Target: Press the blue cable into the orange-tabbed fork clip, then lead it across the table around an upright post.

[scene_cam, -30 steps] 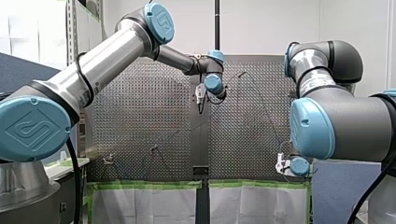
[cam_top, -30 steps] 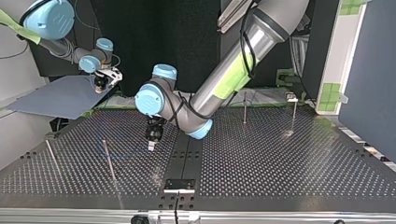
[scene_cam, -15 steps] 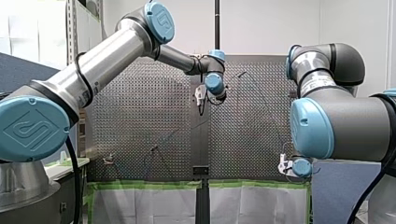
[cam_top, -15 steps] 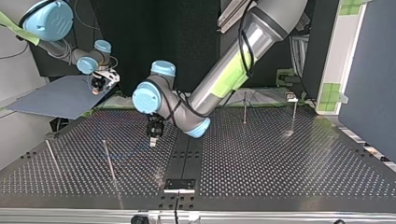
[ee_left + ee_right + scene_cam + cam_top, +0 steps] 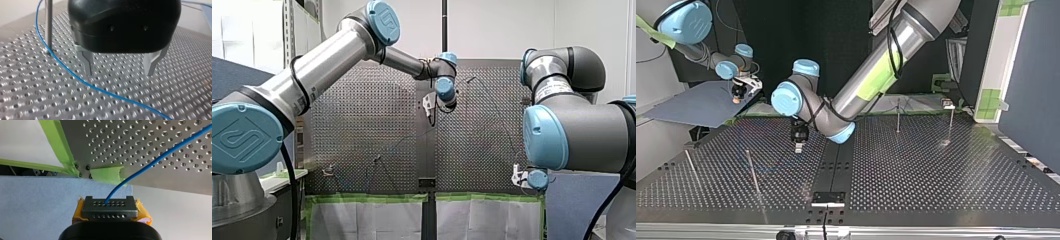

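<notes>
— Two grippers, one cable: where is it held?
— At the top view's far left, my right gripper, yellow-padded, is clamped on the blue cable, off a corner of the perforated table. Further right the cable lies slack on the holes, just beside the foot of an upright post, under my left gripper, whose metal fingers stand spread and empty.
— How will it handle?
— Light, thin and limp, I judge, likely slippery; pinch it near the post, where it lies flat.
</notes>
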You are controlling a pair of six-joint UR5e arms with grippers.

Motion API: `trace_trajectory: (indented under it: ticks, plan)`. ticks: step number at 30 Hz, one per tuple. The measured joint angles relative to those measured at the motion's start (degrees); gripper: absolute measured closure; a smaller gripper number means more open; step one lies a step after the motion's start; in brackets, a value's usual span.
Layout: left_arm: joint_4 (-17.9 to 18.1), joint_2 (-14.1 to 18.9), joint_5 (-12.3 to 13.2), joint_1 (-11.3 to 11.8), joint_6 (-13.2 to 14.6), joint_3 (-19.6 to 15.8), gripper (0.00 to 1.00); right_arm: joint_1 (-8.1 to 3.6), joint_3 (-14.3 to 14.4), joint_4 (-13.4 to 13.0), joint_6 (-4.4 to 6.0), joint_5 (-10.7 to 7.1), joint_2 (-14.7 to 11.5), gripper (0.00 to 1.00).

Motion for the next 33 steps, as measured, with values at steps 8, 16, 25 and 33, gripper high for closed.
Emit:
trace_trajectory:
  ticks: [8,16,25,33]
  plan:
    - [-0.88,0.11,2.72,-0.36,-4.2,-0.07,0.0,-0.13,0.02,1.0,-1.17,-0.02,0.04,1.0]
    - [-2.92,2.53,1.51,-0.83,-7.84,-2.17,0.0,0.15,0.03,1.39,-0.74,-0.39,0.2,1.0]
    - [0.95,7.05,5.19,-0.95,-10.16,-6.69,0.0,0.54,0.03,1.16,0.38,-1.08,0.25,1.0]
    - [-0.85,10.61,8.74,-1.34,-7.01,-9.3,0.0,0.78,0.04,1.71,0.61,-1.61,0.33,1.0]
